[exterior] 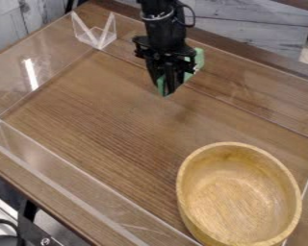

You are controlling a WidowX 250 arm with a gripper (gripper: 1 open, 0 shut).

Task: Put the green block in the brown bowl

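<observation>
My gripper (169,86) hangs at the upper middle of the table, pointing straight down, shut on the green block (177,73). The block is a bright green bar held between the black fingers, its lower end showing at the fingertips and its upper part at the gripper's right side. It is lifted off the wooden table. The brown bowl (241,197), wide, shallow and of light wood, stands empty at the lower right, well apart from the gripper.
A clear plastic wall (66,183) runs along the table's front and left edges. A small clear stand (92,29) sits at the back left. A light wall panel (260,29) lies behind the table.
</observation>
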